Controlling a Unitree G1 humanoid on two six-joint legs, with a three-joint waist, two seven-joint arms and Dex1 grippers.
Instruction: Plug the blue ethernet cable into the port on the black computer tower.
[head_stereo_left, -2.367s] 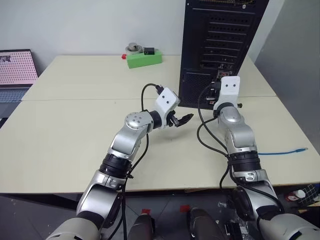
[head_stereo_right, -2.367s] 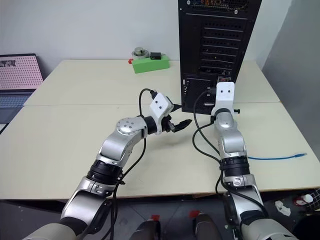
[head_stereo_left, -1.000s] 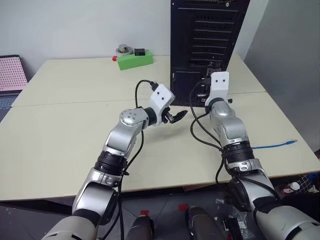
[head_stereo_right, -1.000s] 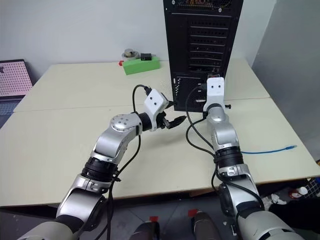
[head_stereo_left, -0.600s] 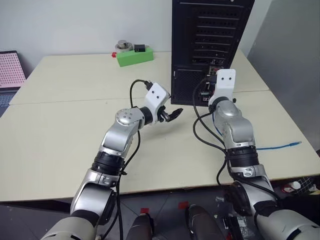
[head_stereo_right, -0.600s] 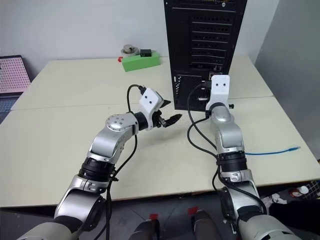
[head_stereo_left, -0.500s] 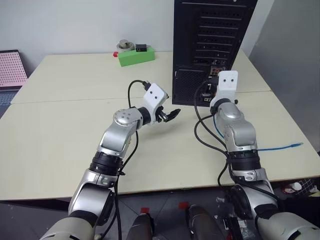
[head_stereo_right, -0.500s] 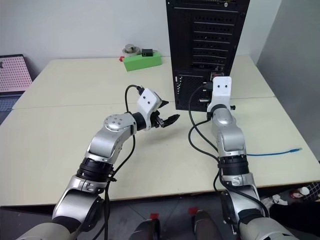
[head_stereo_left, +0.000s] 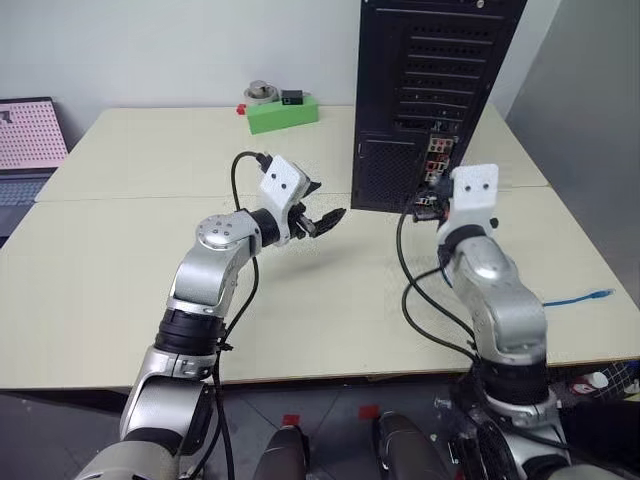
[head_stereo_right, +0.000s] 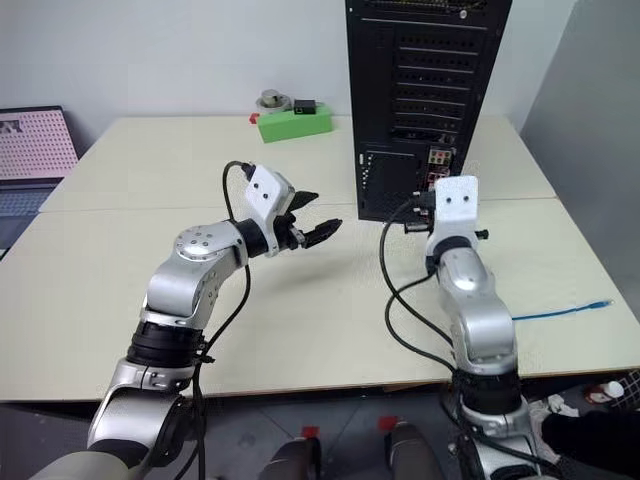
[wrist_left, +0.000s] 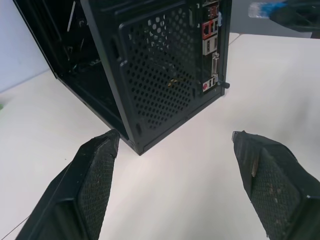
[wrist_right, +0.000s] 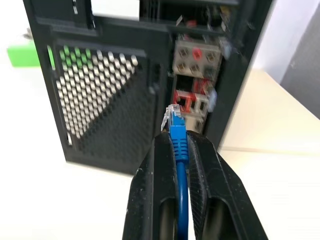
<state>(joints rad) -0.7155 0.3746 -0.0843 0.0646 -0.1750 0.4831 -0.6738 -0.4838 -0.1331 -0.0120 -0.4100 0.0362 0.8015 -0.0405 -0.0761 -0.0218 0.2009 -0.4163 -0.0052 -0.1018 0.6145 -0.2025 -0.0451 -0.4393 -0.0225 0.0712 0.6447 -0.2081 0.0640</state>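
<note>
The top of the black computer tower (head_stereo_left: 432, 100) is cut off in both eye views, and the right arm's white wrist block hides the right pincer (wrist_right: 177, 137) there, along with the lowest connectors of the tower's rear cluster. The port (wrist_right: 184, 101) is hard to single out: in the right wrist view it sits among blurred red and white sockets on the right side of the tower's rear face, and which opening is the exact one cannot be told. The far end of the blue ethernet cable (wrist_right: 178, 145) lies on the table (head_stereo_left: 120, 250) at the right edge, and its run between there and the arm is in plain view.

The right pincer is pressed together on the blue ethernet cable just behind its clear plug, which sticks out past the fingertips (wrist_right: 162, 145) and points at the connector cluster. The plug is near the port but apart from it, not inserted, a little nearer than the tower's rear face.

The left pincer (head_stereo_left: 322, 219) is spread wide and holds nothing, hovering over the table left of the tower's lower mesh grille. A green box (head_stereo_left: 283, 111) stands far behind it, left of the tower.
</note>
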